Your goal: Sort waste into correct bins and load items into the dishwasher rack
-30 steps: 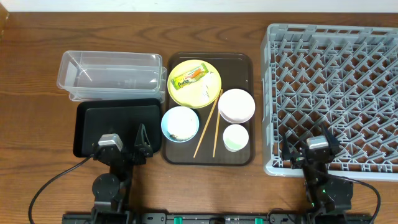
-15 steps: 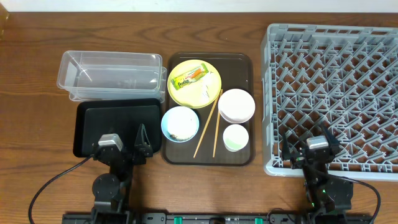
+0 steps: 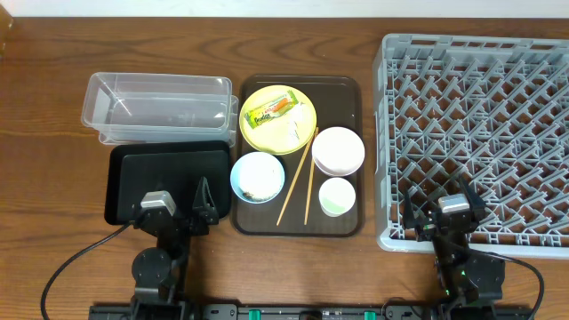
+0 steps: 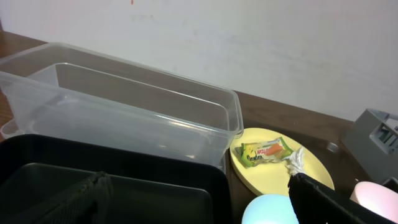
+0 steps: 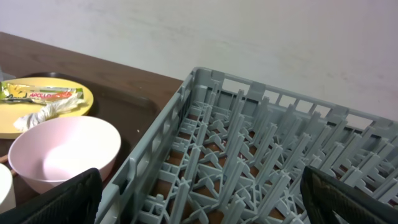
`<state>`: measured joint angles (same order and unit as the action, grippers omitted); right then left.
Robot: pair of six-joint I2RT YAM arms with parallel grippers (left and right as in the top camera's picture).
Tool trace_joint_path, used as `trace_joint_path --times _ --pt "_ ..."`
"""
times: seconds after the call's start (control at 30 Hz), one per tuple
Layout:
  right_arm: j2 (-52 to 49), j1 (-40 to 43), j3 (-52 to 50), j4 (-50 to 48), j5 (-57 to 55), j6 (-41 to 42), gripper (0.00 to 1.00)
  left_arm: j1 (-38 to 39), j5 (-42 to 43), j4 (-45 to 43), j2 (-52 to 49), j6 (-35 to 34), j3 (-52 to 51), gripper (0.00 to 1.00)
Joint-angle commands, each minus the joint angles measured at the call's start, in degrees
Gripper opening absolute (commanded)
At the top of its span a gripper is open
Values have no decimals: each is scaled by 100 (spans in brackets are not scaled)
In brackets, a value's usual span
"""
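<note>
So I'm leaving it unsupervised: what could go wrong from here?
Lifting the yellow plate first could tip the wrapper and white scrap onto the brown tray. The light blue bowl seems to hold food scraps; racking it unemptied would foul the dishwasher rack. The chopsticks lie flat between bowls, awkward to pinch.

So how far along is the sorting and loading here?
Done: nothing; the rack holds no dishes, the clear tub and black tray no waste. In hand: nothing; left hand and right hand sit open and empty at the near edge. Left: wrapper on the yellow plate, white bowl, blue bowl, cup and chopsticks, all on the brown tray.
</note>
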<state>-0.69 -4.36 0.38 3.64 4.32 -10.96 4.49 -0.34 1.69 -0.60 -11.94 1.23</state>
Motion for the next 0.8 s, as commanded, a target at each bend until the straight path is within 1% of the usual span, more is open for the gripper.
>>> trace_joint_path --times 0.0,0.1,0.27,0.37,0.47,0.6,0.7,0.77 --pt "31 44 -7 4 -155 439 99 -35 -33 238 20 52 -101 93" --pt "31 44 28 2 -376 828 99 -35 -33 267 -90 55 -59 93" --pt "-44 44 236 90 -584 857 99 -35 -31 562 -612 55 415 93" --pt "-315 44 463 223 -586 857 99 -35 -22 680 -1241 55 887 93" --pt "-796 44 728 267 -603 857 99 -35 127 802 -1884 55 1397 93" --pt "-1696 44 1226 267 -601 859 99 -35 122 1344 -3016 59 2330 93" --pt "-2422 44 1683 319 -588 859 99 -35 214 1967 -3897 59 3080 93" --pt "-2922 44 2022 442 -568 859 99 -35 424 2601 -4492 59 3674 93"
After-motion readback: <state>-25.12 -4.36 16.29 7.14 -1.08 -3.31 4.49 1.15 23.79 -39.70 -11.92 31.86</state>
